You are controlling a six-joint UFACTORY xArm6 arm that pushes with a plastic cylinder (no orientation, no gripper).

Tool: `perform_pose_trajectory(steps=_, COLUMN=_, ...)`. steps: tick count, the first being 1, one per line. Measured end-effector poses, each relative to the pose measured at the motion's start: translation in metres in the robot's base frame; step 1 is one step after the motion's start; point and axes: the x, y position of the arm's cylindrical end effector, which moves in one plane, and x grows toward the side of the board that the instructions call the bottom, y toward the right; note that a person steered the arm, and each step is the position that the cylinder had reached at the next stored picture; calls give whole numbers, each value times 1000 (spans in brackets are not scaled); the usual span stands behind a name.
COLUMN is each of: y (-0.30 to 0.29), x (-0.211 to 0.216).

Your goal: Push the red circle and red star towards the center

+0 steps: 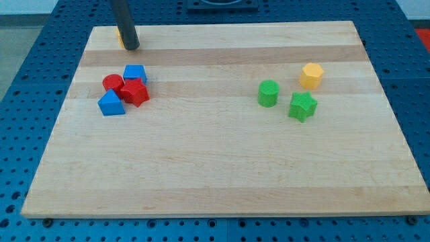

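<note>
The red circle (113,83) and the red star (136,92) sit close together at the view's left on the wooden board (215,168). A blue cube (135,73) touches them from the top side, and a blue triangle block (111,103) lies just below them. My tip (131,47) stands near the board's top left corner, above the cluster and apart from it. A small yellow block (119,35) is mostly hidden behind the rod.
At the view's right stand a green cylinder (268,93), a green star (302,106) and a yellow hexagon (312,75). The board lies on a blue perforated table (27,101).
</note>
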Motion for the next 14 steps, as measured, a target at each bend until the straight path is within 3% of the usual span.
perform_pose_trajectory(steps=1, y=0, x=0)
perform_pose_trajectory(steps=3, y=-1, x=40)
perform_pose_trajectory(steps=5, y=-45, x=68)
perform_pose_trajectory(steps=7, y=-49, x=102)
perform_pose_trajectory(steps=10, y=10, x=152)
perform_pose_trajectory(steps=14, y=95, x=153)
